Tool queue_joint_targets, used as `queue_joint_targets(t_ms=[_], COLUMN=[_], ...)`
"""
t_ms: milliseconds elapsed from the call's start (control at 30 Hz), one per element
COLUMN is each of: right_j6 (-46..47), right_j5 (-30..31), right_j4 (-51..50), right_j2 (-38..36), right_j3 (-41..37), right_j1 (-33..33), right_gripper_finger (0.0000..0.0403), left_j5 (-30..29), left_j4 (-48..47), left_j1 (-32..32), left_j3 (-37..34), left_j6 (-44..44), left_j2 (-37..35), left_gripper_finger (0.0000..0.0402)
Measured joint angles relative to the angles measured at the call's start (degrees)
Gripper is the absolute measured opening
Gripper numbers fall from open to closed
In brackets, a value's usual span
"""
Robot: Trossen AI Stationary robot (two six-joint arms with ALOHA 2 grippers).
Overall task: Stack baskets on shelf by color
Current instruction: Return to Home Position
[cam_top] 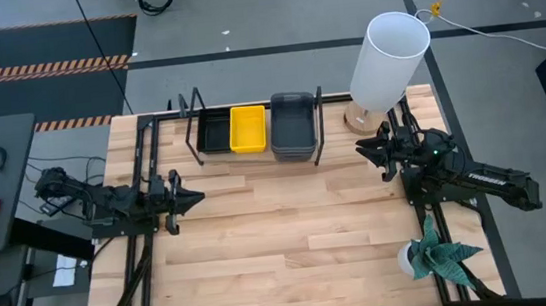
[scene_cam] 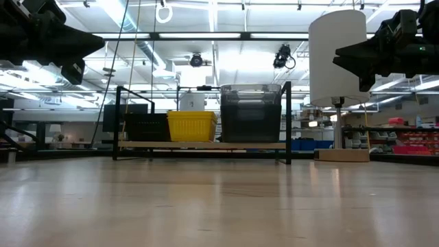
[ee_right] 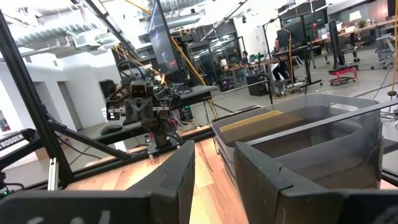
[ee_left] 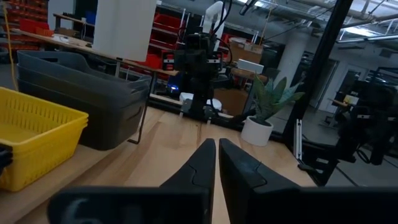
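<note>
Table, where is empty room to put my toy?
The bare wood in the middle, in front of the shelf, between the left tool and the right tool. Crowded: the shelf, packed with baskets, and the right side by the lamp and plant.

One legible marking was recorded: white capitals reading "TROSSEN" on a black frame bar (ee_right: 12, 139) in the right wrist view (the first letter sat at the picture's border and was partly cut off). Pale marks on the left housing (ee_left: 118, 208) behind the left claw (ee_left: 216, 146) were too blurred to read, as were those on the right housing (ee_right: 62, 214) behind the right claw (ee_right: 214, 155).
</note>
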Motion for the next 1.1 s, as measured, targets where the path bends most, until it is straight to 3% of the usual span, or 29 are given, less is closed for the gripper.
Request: queue_joint_targets(t_ms=[1100], right_j6=[0.00], right_j5=[0.02], right_j4=[0.00], right_j2=[0.00], right_j3=[0.00], right_j1=[0.02], right_gripper_finger=[0.0116], left_j5=[0.00], left_j4=[-0.02], left_j1=[0.00], left_j3=[-0.02], left_j6=[0.02], left_j2=[0.00], left_gripper_finger=[0.0027])
